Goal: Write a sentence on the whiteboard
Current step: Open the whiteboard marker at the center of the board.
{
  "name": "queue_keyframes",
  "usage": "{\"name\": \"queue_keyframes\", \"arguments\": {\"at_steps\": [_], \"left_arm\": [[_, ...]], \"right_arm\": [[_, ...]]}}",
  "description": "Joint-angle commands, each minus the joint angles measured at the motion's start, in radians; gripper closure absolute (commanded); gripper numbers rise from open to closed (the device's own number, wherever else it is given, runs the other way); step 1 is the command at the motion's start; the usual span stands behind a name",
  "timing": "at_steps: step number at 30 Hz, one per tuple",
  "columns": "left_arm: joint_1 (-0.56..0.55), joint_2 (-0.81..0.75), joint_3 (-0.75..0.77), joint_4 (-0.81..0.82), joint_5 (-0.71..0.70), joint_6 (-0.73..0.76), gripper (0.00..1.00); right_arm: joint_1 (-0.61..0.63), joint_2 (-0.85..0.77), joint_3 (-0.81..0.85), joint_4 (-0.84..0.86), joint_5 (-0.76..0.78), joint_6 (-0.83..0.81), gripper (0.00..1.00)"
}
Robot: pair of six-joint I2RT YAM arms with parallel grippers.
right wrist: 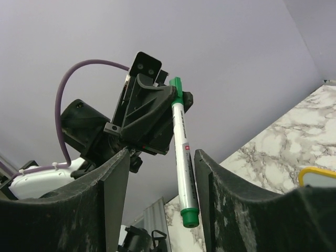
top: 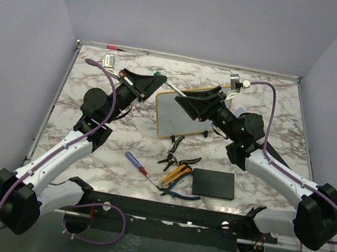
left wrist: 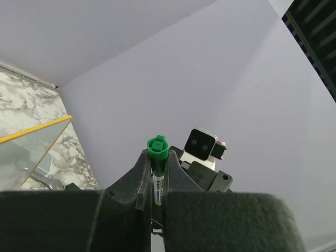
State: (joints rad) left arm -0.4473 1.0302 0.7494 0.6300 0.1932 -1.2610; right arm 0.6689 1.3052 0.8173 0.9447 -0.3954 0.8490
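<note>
The whiteboard (top: 173,115), white with a yellow-tan frame, stands tilted at the table's centre. No sentence shows on the part of its surface I can see. My left gripper (top: 152,81) is shut on a white marker with green ends, held just left of the board's top corner. In the left wrist view its jaws (left wrist: 157,161) clamp the marker (left wrist: 157,148) below its green end. My right gripper (top: 184,101) is open above the board. In the right wrist view the marker (right wrist: 181,157) hangs between its spread fingers (right wrist: 163,155), touching neither that I can see.
Pliers (top: 171,160), a red-and-blue screwdriver (top: 136,163), yellow-handled (top: 176,174) and blue-handled (top: 183,196) pliers and a flat black pad (top: 213,183) lie in front of the board. A red pen (top: 114,46) sits at the back left.
</note>
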Motion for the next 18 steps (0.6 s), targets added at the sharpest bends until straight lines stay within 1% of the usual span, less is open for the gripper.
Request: {"name": "queue_keyframes", "arguments": {"at_steps": [1,3,6,12,18], "left_arm": [[-0.003,-0.017,-0.014,0.033,-0.014,-0.004,1.00],[-0.003,-0.016,-0.016,0.033,-0.016,-0.004,1.00],[-0.002,-0.016,-0.015,0.033,-0.014,0.004,1.00],[-0.002,-0.007,-0.019,0.033,-0.010,0.003,1.00],[-0.003,-0.008,-0.021,0.033,-0.008,0.006,1.00]], "right_arm": [[0.017,0.025,0.042,-0.001,0.029,0.000,0.46],[0.020,0.035,0.054,-0.016,0.033,-0.004,0.47],[0.021,0.046,0.056,-0.013,0.036,-0.005,0.53],[0.020,0.062,0.065,0.000,0.042,0.004,0.54],[0.021,0.073,0.068,0.022,0.051,0.010,0.61]]}}
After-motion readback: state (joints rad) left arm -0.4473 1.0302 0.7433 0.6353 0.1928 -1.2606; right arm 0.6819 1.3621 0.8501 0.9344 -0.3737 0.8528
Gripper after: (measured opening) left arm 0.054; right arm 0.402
